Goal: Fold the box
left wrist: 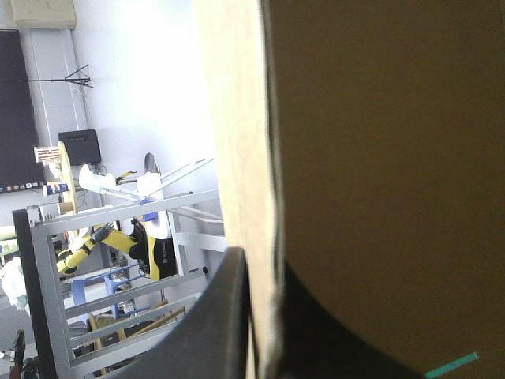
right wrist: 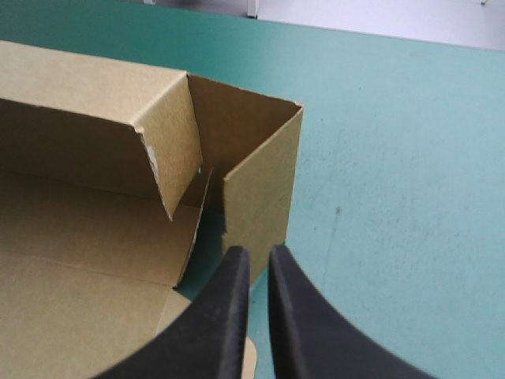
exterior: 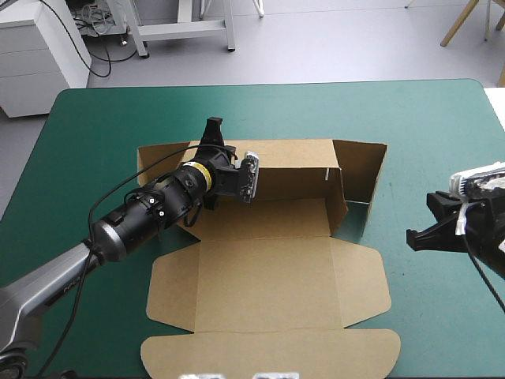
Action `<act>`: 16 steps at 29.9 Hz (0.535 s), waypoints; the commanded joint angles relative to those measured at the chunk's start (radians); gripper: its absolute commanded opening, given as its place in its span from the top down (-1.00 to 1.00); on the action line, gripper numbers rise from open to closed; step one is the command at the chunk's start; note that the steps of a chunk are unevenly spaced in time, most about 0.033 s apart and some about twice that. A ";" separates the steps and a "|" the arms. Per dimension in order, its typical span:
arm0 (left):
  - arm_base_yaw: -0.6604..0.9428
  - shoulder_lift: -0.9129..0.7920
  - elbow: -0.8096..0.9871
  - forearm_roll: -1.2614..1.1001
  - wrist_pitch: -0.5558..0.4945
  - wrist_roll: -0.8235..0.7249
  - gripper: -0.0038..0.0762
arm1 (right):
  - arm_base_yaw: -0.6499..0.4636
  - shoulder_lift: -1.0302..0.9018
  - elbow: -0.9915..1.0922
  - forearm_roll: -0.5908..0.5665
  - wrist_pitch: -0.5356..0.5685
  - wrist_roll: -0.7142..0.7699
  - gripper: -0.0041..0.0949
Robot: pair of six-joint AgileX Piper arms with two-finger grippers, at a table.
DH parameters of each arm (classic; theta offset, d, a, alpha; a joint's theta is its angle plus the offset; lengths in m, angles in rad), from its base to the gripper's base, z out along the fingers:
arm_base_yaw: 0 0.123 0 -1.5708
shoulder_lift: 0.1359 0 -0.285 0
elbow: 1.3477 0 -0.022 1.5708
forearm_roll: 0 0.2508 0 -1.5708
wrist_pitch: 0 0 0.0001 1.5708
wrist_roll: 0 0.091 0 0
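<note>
The box sits mid-frame in the high view on the teal-green surface. Its long axis runs left to right, and the lid panel lies flat toward the bottom of the frame. The back wall is standing up, and the left gripper has it by the top edge, toward the left end. In the left wrist view the black fingers are squeezed almost together with the brown board sandwiched between them.

The right gripper hangs at the right edge of the frame, clear of the box. Its fingers are pretty much closed, just a slit between them, and there's nothing in them.

The bit that matters imo: the right side wall stands only half-tucked at the back right corner, right ahead of the right fingers. So the right arm looks like the nearer one to push it in while the left pins the back wall.
</note>
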 commanded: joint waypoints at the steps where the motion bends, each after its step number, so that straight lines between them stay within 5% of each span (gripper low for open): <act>1: -0.018 0.008 -0.002 -0.065 0.006 -0.013 0.93 | -0.001 0.018 -0.117 0.018 -0.047 -0.001 0.39; 8: -0.018 0.006 -0.002 -0.082 -0.004 -0.032 0.93 | -0.001 0.149 -0.359 0.016 -0.026 0.008 -0.44; 16: -0.018 0.006 0.005 -0.085 -0.004 -0.032 0.93 | -0.001 0.417 -0.675 0.018 0.069 0.024 -0.44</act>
